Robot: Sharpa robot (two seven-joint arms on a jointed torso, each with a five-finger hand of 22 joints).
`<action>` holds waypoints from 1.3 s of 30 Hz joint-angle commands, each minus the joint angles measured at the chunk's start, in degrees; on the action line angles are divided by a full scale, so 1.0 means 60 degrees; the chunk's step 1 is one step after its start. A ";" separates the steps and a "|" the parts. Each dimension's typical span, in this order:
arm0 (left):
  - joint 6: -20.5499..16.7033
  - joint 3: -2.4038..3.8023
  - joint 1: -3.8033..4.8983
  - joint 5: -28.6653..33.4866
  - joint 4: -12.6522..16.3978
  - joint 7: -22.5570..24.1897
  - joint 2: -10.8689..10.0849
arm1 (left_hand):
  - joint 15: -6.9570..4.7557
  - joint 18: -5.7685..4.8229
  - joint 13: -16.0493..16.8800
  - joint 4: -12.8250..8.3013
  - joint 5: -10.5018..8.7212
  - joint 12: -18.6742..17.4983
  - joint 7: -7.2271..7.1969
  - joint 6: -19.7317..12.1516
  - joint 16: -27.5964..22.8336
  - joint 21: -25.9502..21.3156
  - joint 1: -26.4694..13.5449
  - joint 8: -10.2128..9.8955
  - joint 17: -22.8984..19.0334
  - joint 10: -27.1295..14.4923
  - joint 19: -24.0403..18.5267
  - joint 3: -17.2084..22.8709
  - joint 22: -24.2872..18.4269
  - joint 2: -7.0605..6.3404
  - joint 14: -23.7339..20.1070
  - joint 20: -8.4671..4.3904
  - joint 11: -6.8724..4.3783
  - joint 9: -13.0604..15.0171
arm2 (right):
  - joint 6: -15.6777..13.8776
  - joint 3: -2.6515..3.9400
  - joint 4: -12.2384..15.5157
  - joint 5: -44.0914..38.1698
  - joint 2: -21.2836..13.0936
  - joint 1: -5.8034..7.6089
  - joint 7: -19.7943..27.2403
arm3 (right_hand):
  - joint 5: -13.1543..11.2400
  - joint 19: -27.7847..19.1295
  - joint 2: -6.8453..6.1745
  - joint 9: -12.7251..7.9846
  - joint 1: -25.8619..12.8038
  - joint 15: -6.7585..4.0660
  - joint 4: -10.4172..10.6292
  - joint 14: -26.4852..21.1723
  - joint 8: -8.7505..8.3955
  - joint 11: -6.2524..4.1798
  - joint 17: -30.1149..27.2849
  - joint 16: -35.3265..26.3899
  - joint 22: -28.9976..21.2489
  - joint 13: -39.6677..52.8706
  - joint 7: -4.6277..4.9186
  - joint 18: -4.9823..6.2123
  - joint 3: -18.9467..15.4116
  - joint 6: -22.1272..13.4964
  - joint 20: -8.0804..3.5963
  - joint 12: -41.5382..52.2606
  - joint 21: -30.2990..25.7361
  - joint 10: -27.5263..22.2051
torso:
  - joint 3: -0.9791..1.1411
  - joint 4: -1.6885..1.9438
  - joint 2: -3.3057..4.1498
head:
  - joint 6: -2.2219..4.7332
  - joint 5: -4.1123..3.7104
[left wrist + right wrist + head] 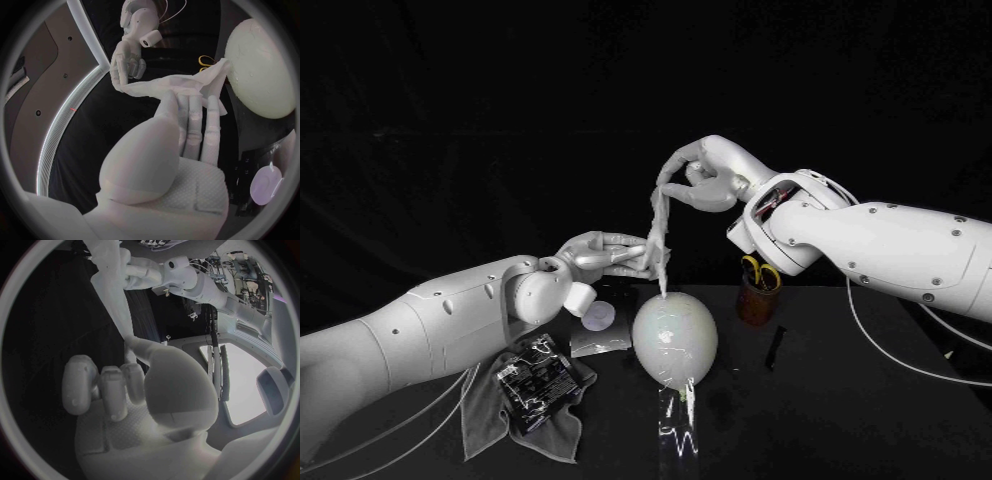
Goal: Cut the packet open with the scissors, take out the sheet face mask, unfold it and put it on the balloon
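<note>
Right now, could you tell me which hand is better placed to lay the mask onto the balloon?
Left, probably. The left hand holds the mask near its lower end, close to the top of the balloon; the right hand pinches the upper end, raised well above it.

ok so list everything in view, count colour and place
sheet mask: one, white, stretched between both hands, lower end by the balloon's top
balloon: one, white, table middle, on a clear stand
scissors: one pair, yellow handles, standing in a brown holder right of the balloon
disc: one, pale, round, left of the balloon
cloth: one, grey, front left, under a dark printed item
left hand: one, silver, holds the mask low down
right hand: one, silver, holds its top end
</note>
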 commanded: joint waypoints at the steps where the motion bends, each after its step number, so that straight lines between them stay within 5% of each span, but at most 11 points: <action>1: 0.0082 0.0013 0.0017 -0.0335 0.0037 -0.0100 0.0015 | 0.0015 0.0071 0.0036 0.0050 -0.0012 0.0050 0.0005 0.0025 0.0077 0.0076 0.0101 -0.0087 0.0036 0.0034 0.0023 -0.0112 0.0041 -0.0042 -0.0035 -0.0029 0.0042 -0.0037 | 0.0101 0.0004 0.0007 -0.0042 -0.0006 -0.0001 0.0008 | 0.0043 0.0041 0.0085 0.0926 -0.0041 -0.0063 0.0001 0.1016 0.0011 -0.0020 0.2514 0.0033 0.1805 0.1590 0.0007 -0.0106 0.0054 0.0053 -0.0016 0.0034 0.0021 0.0308 | 0.0002 0.0004 -0.0004 | -0.0006 -0.0004; 7: -0.0255 0.0013 0.0018 -0.0658 0.0040 -0.0399 0.0013 | 0.0076 0.0075 0.0154 0.0863 -0.0013 0.0120 0.0000 -0.0010 0.0337 0.0081 -0.1094 -0.0108 0.0229 -0.0029 -0.0062 -0.0839 0.0057 -0.0214 -0.0170 0.0026 0.0111 -0.0068 | 0.0085 0.0003 0.0058 -0.0042 -0.0030 -0.0003 0.0016 | 0.0043 0.0041 0.0082 0.0928 -0.0053 -0.0062 0.0002 0.1016 0.0020 -0.0020 0.2514 0.0033 0.1806 0.1598 0.0006 -0.0107 0.0068 0.0048 -0.0015 0.0041 0.0025 0.0314 | 0.0001 0.0001 -0.0005 | -0.0010 -0.0007; 14: -0.0397 0.0013 0.0018 -0.0949 0.0053 -0.0695 0.0022 | -0.0054 0.0134 0.0604 0.0883 -0.0009 0.0646 -0.0082 -0.0037 0.1049 0.0290 -0.1242 -0.0068 0.0670 0.0094 0.0182 -0.1389 0.0165 0.0035 -0.0191 -0.0029 0.0004 -0.0083 | 0.0078 0.0003 0.0096 -0.0040 -0.0058 -0.0004 0.0018 | 0.0043 0.0041 0.0082 0.0928 -0.0053 -0.0062 0.0002 0.1016 0.0020 -0.0020 0.2514 0.0033 0.1806 0.1598 0.0006 -0.0107 0.0068 0.0048 -0.0015 0.0041 0.0025 0.0314 | -0.0004 -0.0004 -0.0003 | -0.0011 -0.0013; 18: -0.0416 0.0013 0.0018 -0.1043 0.0074 -0.0742 0.0033 | -0.0209 0.0135 0.1268 0.0816 -0.0006 0.1585 -0.0177 0.0037 0.1848 0.0623 -0.1123 -0.0010 0.1116 0.0319 0.0524 -0.1687 0.0346 0.0113 -0.0011 -0.0196 -0.0116 -0.0079 | 0.0090 0.0003 0.0089 -0.0038 -0.0059 -0.0005 0.0008 | 0.0043 0.0044 0.0081 0.0929 -0.0057 -0.0062 0.0000 0.1016 0.0025 -0.0021 0.2514 0.0033 0.1808 0.1597 0.0005 -0.0109 0.0077 0.0046 -0.0014 0.0040 0.0032 0.0313 | 0.0001 0.0003 -0.0001 | -0.0011 -0.0014; 19: -0.0416 0.0013 0.0018 -0.1056 0.0076 -0.0745 0.0036 | -0.0269 0.0104 0.1957 0.0814 0.0106 0.2436 -0.0204 0.0090 0.2451 0.0863 -0.1113 0.0019 0.1469 -0.0038 0.0635 -0.1955 0.0498 0.0191 -0.0098 -0.0309 -0.0124 -0.0087 | 0.0093 0.0003 0.0086 -0.0038 -0.0058 -0.0005 0.0005 | 0.0043 0.0044 0.0081 0.0929 -0.0057 -0.0062 0.0000 0.1016 0.0025 -0.0021 0.2514 0.0033 0.1808 0.1597 0.0005 -0.0109 0.0077 0.0046 -0.0014 0.0040 0.0032 0.0313 | 0.0001 0.0003 -0.0001 | -0.0011 -0.0014; 26: -0.0383 0.0012 0.0018 -0.1094 0.0065 -0.0710 0.0050 | -0.0395 0.0112 0.3393 0.0726 0.0019 0.4381 -0.0345 0.0551 0.3396 0.1409 -0.0972 0.0237 0.1934 -0.0355 0.0778 -0.2256 0.0860 0.0566 -0.0046 -0.0476 -0.0276 -0.0040 | 0.0102 0.0003 0.0065 -0.0037 -0.0053 -0.0005 -0.0006 | 0.0043 0.0044 0.0081 0.0929 -0.0057 -0.0062 0.0000 0.1016 0.0025 -0.0021 0.2514 0.0033 0.1808 0.1597 0.0005 -0.0109 0.0077 0.0046 -0.0014 0.0040 0.0032 0.0313 | 0.0001 0.0002 -0.0003 | -0.0017 -0.0024; 27: -0.0382 0.0012 0.0018 -0.1091 0.0062 -0.0693 0.0050 | -0.0448 0.0111 0.4193 0.0696 0.0023 0.5251 -0.0409 0.0692 0.3681 0.1626 -0.0967 0.0303 0.2060 -0.0313 0.0838 -0.2349 0.1003 0.0653 0.0016 -0.0542 -0.0295 -0.0025 | 0.0102 0.0003 0.0061 -0.0037 -0.0052 -0.0005 -0.0007 | 0.0043 0.0044 0.0081 0.0929 -0.0057 -0.0062 0.0000 0.1016 0.0025 -0.0021 0.2514 0.0033 0.1808 0.1597 0.0005 -0.0109 0.0077 0.0046 -0.0014 0.0040 0.0032 0.0313 | 0.0001 0.0003 -0.0002 | -0.0017 -0.0028; 28: -0.0382 0.0012 0.0018 -0.1085 0.0060 -0.0674 0.0049 | -0.0448 0.0111 0.4193 0.0696 0.0023 0.5251 -0.0409 0.0692 0.3681 0.1626 -0.0967 0.0303 0.2060 -0.0313 0.0838 -0.2349 0.1003 0.0653 0.0016 -0.0542 -0.0295 -0.0025 | 0.0103 0.0003 0.0058 -0.0037 -0.0052 -0.0005 -0.0008 | 0.0043 0.0044 0.0081 0.0929 -0.0057 -0.0062 0.0000 0.1016 0.0025 -0.0021 0.2514 0.0033 0.1808 0.1597 0.0005 -0.0109 0.0077 0.0046 -0.0014 0.0040 0.0032 0.0313 | 0.0001 0.0003 -0.0002 | -0.0017 -0.0028; 29: -0.0384 0.0012 0.0018 -0.1069 0.0055 -0.0632 0.0048 | -0.0481 0.0101 0.4947 0.0647 -0.0020 0.5986 -0.0463 0.0847 0.3879 0.1796 -0.0912 0.0388 0.2146 -0.0294 0.0820 -0.2407 0.1124 0.0757 0.0017 -0.0588 -0.0355 0.0001 | 0.0105 0.0003 0.0053 -0.0037 -0.0052 -0.0005 -0.0010 | 0.0043 0.0044 0.0081 0.0929 -0.0057 -0.0062 0.0000 0.1016 0.0025 -0.0021 0.2514 0.0033 0.1808 0.1597 0.0005 -0.0109 0.0077 0.0046 -0.0014 0.0040 0.0032 0.0313 | 0.0000 0.0003 -0.0001 | -0.0018 -0.0033; 31: -0.0395 0.0012 0.0018 -0.1044 0.0041 -0.0531 0.0047 | -0.0504 0.0097 0.5090 0.0621 -0.0006 0.6131 -0.0512 0.0963 0.3928 0.1845 -0.0867 0.0458 0.2166 -0.0311 0.0807 -0.2395 0.1161 0.0824 0.0012 -0.0599 -0.0397 0.0029 | 0.0109 0.0003 0.0044 -0.0037 -0.0051 -0.0005 -0.0015 | 0.0043 0.0044 0.0081 0.0929 -0.0057 -0.0062 0.0000 0.1016 0.0025 -0.0021 0.2514 0.0033 0.1808 0.1597 0.0005 -0.0109 0.0077 0.0046 -0.0014 0.0040 0.0032 0.0313 | -0.0002 0.0001 0.0000 | -0.0017 -0.0039; 39: -0.0580 0.0013 0.0018 -0.0873 0.0023 0.0035 0.0033 | -0.0696 0.0062 0.5703 0.0422 0.0003 0.6737 -0.0831 0.1157 0.4155 0.2325 -0.0506 0.0746 0.2225 -0.0541 0.0532 -0.1932 0.1544 0.1755 -0.0145 -0.0678 -0.0611 0.0170 | 0.0159 0.0000 0.0003 -0.0037 -0.0059 -0.0005 -0.0056 | 0.0043 0.0044 0.0081 0.0929 -0.0057 -0.0062 0.0000 0.1016 0.0025 -0.0021 0.2514 0.0033 0.1808 0.1597 0.0005 -0.0109 0.0077 0.0046 -0.0014 0.0040 0.0032 0.0313 | -0.0002 0.0002 -0.0003 | -0.0020 -0.0045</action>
